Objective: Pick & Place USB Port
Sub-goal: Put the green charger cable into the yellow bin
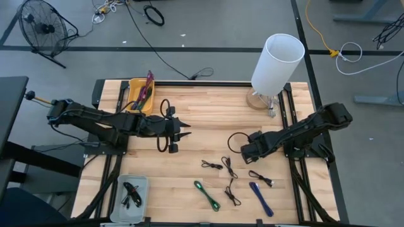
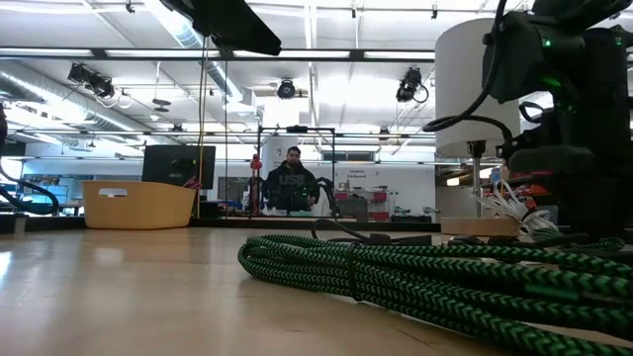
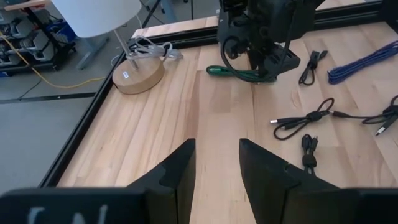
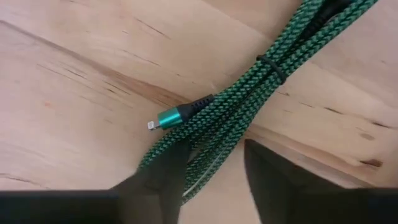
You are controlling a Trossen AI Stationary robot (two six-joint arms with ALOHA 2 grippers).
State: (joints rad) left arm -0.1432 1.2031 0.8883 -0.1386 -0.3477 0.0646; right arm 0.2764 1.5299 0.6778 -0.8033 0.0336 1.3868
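Cables lie scattered over the wooden table (image 1: 208,120), others already gathered in the bins, so the job looks under way. Right gripper (image 4: 214,171) hangs low over the green braided cable (image 4: 249,99), fingers spread apart astride its coil, connector (image 4: 166,118) just ahead. Left gripper (image 3: 216,171) waits mid-table, fingers parted and empty, near the yellow bin (image 1: 140,94).
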